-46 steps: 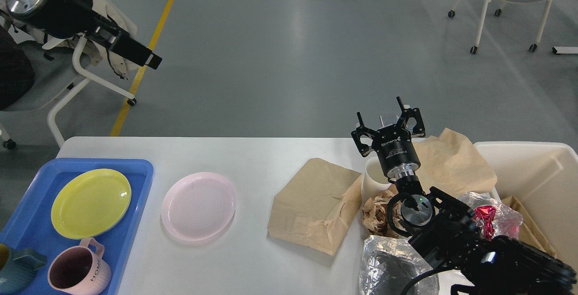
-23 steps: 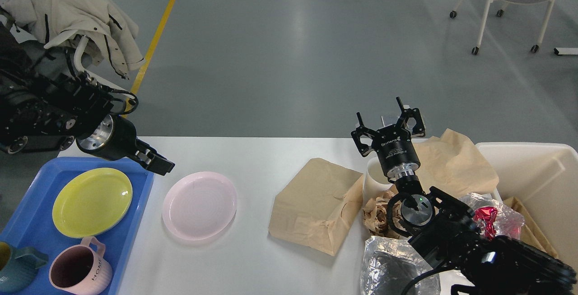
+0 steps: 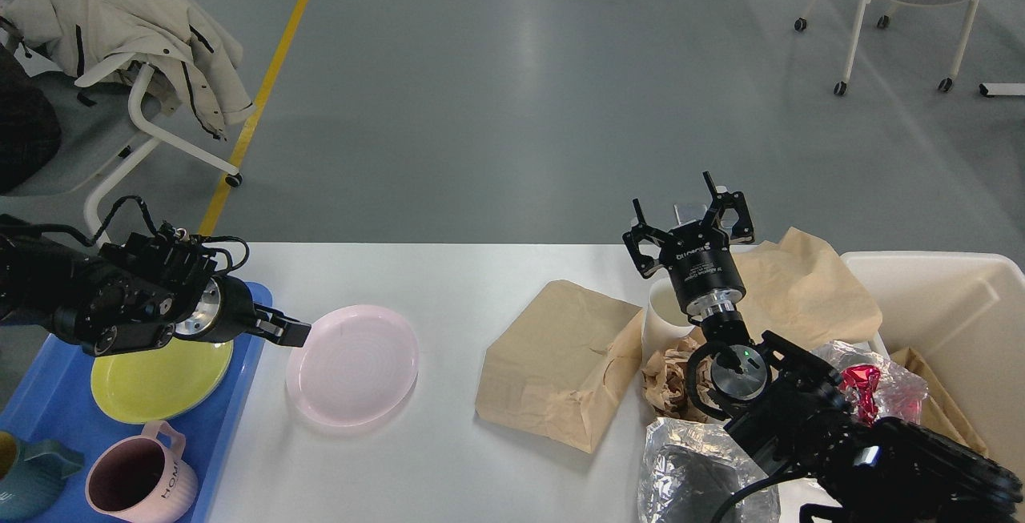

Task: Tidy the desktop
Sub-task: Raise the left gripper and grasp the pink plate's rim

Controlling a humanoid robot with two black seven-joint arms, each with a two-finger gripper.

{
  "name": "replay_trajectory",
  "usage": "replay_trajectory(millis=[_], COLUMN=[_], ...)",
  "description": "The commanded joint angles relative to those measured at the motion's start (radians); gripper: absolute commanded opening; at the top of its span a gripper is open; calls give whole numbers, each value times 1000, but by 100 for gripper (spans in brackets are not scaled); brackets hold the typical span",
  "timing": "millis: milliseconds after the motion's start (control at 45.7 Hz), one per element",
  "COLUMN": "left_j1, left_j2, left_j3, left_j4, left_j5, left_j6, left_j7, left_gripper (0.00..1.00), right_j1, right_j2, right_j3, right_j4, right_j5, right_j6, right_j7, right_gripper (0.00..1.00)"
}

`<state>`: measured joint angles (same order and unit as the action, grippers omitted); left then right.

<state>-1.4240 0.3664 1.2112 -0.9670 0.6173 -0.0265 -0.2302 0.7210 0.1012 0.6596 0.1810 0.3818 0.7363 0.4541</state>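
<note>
Spreading wide beneath me, the large white matte desktop (image 3: 448, 467) with rounded corners carries clutter at both ends. Near its left edge lies a round pale pink plastic plate (image 3: 353, 364), just beside a blue plastic tray (image 3: 48, 419) that holds a yellow-green round plate (image 3: 152, 375), a pink ribbed mug (image 3: 140, 483) and a dark teal mug (image 3: 28, 479). Within the last second my left gripper (image 3: 290, 331) has swung down from high over the floor to the pink plate's left rim; seen end-on and dark, its fingers cannot be told apart. I judge this sets up moving that plate into the tray. Toward the right edge, my right gripper (image 3: 689, 223) has not moved, fingers spread wide and empty above a white paper cup (image 3: 663, 316), amid flattened brown paper bags (image 3: 560, 363), silver foil wrappers (image 3: 689, 475) and a cream plastic bin (image 3: 953, 299).
</note>
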Motion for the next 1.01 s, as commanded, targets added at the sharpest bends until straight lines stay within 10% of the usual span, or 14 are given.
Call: replay_trajectory(millis=[0, 591, 985], left_j1=[72, 226, 290], left_j2=[-33, -89, -133], left_j3=[-24, -58, -59], left_j4=[53, 166, 234], left_j5=[-76, -148, -148], left_j6=[-1, 10, 27], left_j7=[25, 69, 77], left_gripper=[81, 79, 51], right_j1=[0, 0, 0], right_j2=[0, 0, 0], right_j3=[0, 0, 0], right_j4=[0, 0, 0], right_j5=[0, 0, 0], right_j6=[0, 0, 0], right_j7=[0, 0, 0], right_gripper=[100, 100, 100])
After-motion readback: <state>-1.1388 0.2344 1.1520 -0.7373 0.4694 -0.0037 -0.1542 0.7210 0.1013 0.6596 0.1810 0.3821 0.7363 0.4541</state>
